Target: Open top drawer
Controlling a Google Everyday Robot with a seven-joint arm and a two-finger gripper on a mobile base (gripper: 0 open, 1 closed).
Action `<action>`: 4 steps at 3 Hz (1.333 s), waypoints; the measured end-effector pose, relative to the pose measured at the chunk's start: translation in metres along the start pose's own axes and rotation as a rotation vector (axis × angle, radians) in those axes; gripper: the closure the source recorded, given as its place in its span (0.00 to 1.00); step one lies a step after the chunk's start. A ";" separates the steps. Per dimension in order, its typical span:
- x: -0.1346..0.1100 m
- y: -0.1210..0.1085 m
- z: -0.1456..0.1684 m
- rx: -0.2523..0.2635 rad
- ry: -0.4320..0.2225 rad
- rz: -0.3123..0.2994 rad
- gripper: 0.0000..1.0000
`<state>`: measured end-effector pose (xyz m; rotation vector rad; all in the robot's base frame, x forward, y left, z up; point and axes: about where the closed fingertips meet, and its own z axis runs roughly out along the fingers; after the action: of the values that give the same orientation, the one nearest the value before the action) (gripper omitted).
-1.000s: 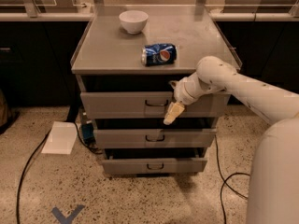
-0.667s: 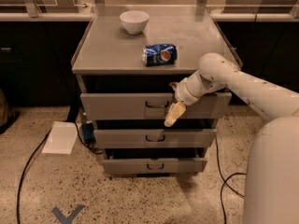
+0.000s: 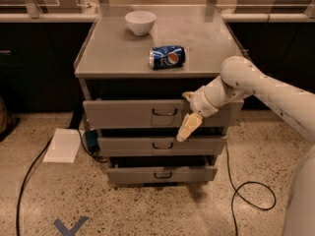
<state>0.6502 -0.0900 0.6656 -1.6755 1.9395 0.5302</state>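
Observation:
The top drawer (image 3: 123, 113) is the uppermost and widest of three grey drawers in a metal cabinet. Its front stands slightly out from the cabinet body. Its small dark wire handle (image 3: 164, 113) sits at front centre. My gripper (image 3: 188, 127) hangs on the white arm coming in from the right. It points downward in front of the drawer's right half, just right of and slightly below the handle, and does not touch the handle.
A middle drawer (image 3: 128, 145) and a bottom drawer (image 3: 133, 174) sit below. A blue Pepsi can (image 3: 167, 57) lies on its side on the cabinet top (image 3: 113, 48), with a white bowl (image 3: 140, 22) behind it. White paper (image 3: 62, 145) and a black cable (image 3: 246, 191) lie on the floor.
My gripper has shifted slightly right and down, away from the handle. The top drawer front stands slightly further out than it was.

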 end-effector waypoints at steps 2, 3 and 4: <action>0.001 0.020 -0.008 -0.034 -0.017 0.023 0.00; 0.002 0.026 -0.001 -0.059 -0.001 0.038 0.00; 0.007 0.048 -0.004 -0.111 0.024 0.094 0.00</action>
<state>0.6021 -0.0901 0.6623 -1.6711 2.0480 0.6674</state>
